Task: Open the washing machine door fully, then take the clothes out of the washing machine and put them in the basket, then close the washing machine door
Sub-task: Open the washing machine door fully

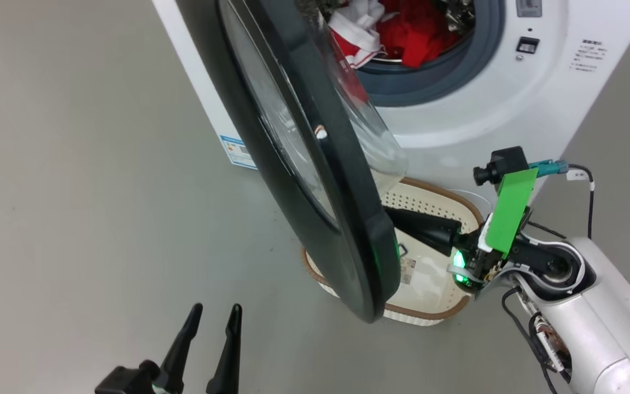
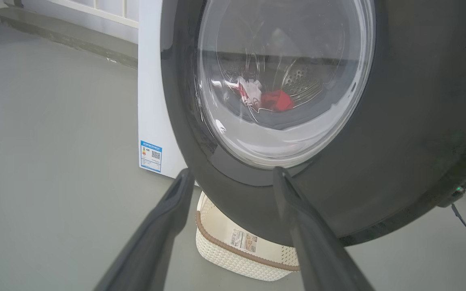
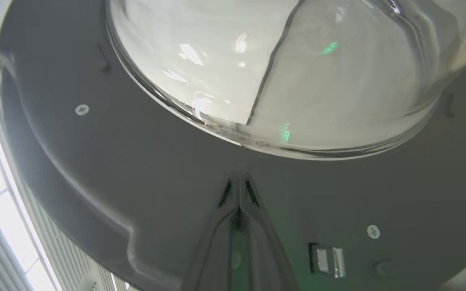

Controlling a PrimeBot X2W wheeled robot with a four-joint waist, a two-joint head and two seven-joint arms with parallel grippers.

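The washing machine door (image 1: 315,180), black-rimmed with a bulging glass bowl, stands partly open and edge-on in the head view. Red and white clothes (image 1: 408,27) lie in the drum of the white washing machine (image 1: 512,104). The cream basket (image 1: 424,314) sits on the floor below the door. My right gripper (image 1: 397,217) is shut, empty, with its tips against the door's inner face (image 3: 115,161) just under the glass (image 3: 277,72). Low on the outer side, my left gripper (image 1: 216,314) hangs open, apart from the door (image 2: 399,141). The clothes (image 2: 273,99) show through the glass.
Grey floor spreads to the left of the machine. A blue label (image 1: 237,150) sits low on the machine's side. The door overhangs the basket (image 2: 233,254). A raised ledge (image 2: 63,38) runs along the far wall. A metal latch (image 3: 326,260) sits on the door's inner face.
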